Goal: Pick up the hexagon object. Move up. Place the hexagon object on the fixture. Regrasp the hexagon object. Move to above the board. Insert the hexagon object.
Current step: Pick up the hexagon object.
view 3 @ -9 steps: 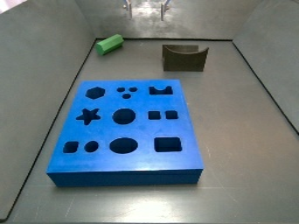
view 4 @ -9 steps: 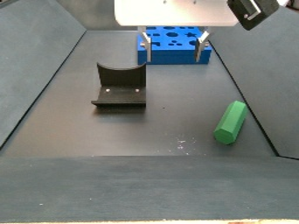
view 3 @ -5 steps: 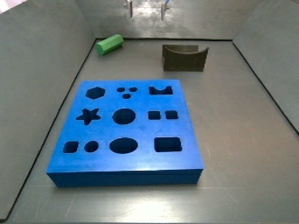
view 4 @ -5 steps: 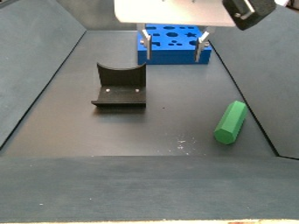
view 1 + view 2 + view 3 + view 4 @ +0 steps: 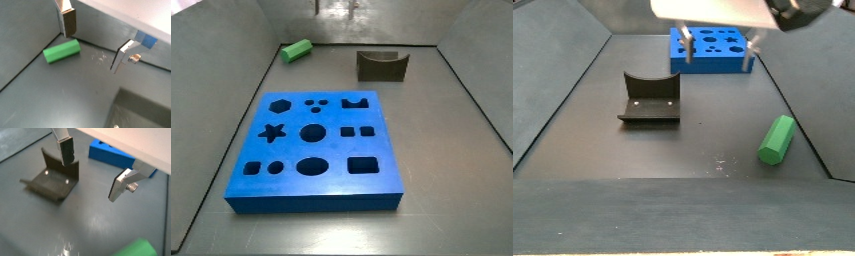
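Observation:
The green hexagon object (image 5: 297, 48) lies flat on the floor by a side wall, also seen in a side view (image 5: 776, 139). My gripper (image 5: 718, 62) hangs open above the floor between the fixture and the hexagon object, with nothing between its fingers. In a wrist view the hexagon object (image 5: 61, 51) lies just outside one finger (image 5: 69, 22) of the gripper (image 5: 91, 50). The dark notched fixture (image 5: 649, 98) stands apart from it, beside one finger (image 5: 67, 153) in a wrist view. The blue board (image 5: 315, 150) with its shaped holes lies flat.
Grey walls enclose the floor on three sides in both side views. The board (image 5: 714, 64) sits behind the gripper in a side view. The fixture (image 5: 381, 66) stands near the back wall, to the right of the hexagon object.
The gripper has shifted a little sideways toward the hexagon object's side, still open. The hexagon object, fixture and board have not moved.

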Motion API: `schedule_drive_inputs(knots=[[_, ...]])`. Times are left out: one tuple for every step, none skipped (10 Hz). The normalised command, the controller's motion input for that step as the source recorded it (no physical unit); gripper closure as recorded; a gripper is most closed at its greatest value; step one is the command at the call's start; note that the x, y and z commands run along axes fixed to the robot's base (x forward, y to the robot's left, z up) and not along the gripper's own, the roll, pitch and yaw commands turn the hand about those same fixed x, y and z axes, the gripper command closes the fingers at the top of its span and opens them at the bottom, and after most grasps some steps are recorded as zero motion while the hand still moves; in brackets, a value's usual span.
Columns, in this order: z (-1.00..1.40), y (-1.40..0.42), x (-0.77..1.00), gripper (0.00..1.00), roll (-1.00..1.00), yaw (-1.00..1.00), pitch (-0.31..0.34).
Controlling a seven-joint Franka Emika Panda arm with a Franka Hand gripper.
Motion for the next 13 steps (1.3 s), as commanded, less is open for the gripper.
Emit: schedule_drive_inputs(knots=[[-0.09,0.66,-0.93,0.00,-0.08,0.00,-0.146],[-0.36,0.55,-1.00,0.00,-0.02,0.00,-0.303],[-0.63,0.35,-0.87,0.00,0.00,0.00,-0.460],[0.01,0.06,0.04,0.00,-0.03,0.15,-0.029],[-0.63,0.00,-0.18,0.00,0.00,0.00,-0.151],[-1.00,0.00,-0.71,0.00,-0.01,-0.03,-0.220],[-1.00,0.07,-0.70,0.00,-0.01,-0.02,-0.220],[-0.99,0.18,-0.61,0.00,-0.06,0.00,-0.266],[-0.87,0.37,-0.48,0.00,-0.21,0.01,-0.257],[-0.65,0.32,-0.33,0.00,-0.33,0.00,-0.240],[-0.27,0.23,-0.03,0.00,-0.29,0.01,-0.083],[-0.04,0.00,0.00,0.00,0.00,0.00,0.000],[-0.81,-0.13,-0.06,0.00,0.00,-0.03,-0.189]])
